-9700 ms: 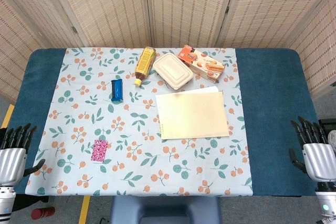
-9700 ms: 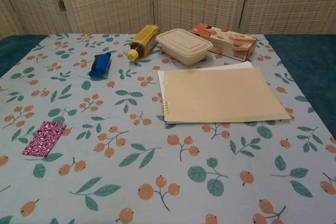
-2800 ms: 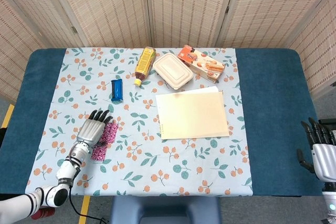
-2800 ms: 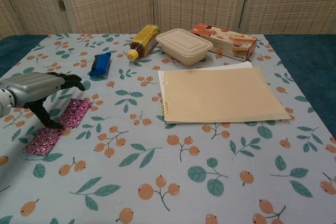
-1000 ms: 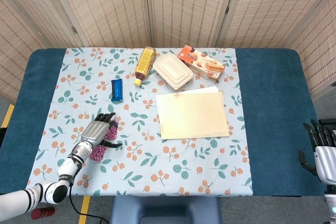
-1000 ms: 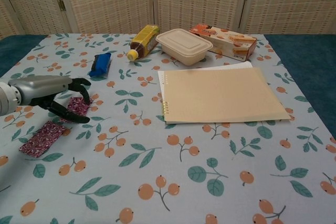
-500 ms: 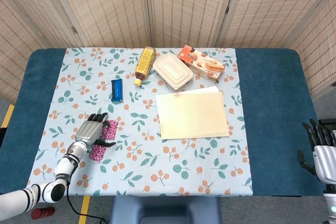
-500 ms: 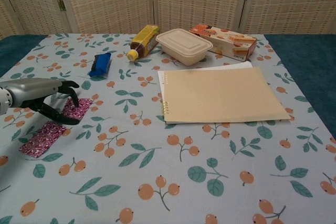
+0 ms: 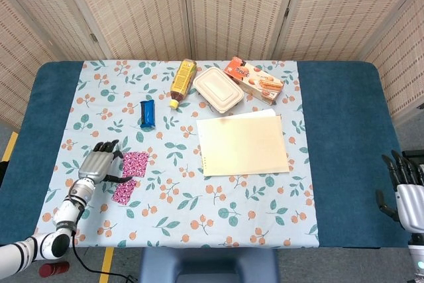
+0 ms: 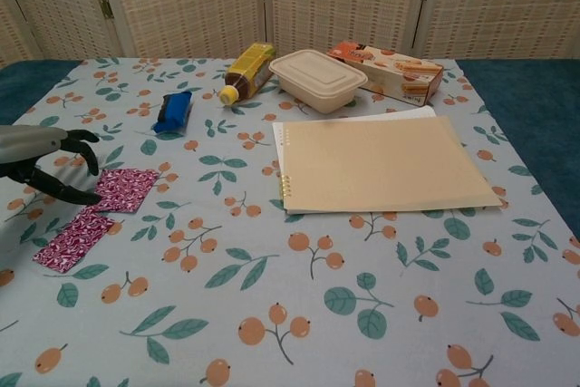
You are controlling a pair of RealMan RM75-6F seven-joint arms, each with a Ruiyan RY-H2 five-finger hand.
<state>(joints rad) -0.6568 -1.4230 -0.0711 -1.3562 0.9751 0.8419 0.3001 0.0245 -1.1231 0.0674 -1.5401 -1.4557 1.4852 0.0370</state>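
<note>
Leftward the left hand (image 9: 97,164) has drawn, fingers spread and holding nothing; its thumb touches the crumpled magenta patterned foil wrapper (image 9: 128,176) near the table's (image 9: 341,130) front-left corner; right hand (image 9: 405,190) spread at the front-right edge.

Left hand (image 9: 99,163): silver palm shell, black fingers, white forearm, black cable. Right hand (image 9: 405,195): same silver-and-black build.

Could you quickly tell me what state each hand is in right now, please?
Left hand: open, holding nothing, fingers beside the pink packets.
Right hand: open, holding nothing, off the table's right edge.
</note>
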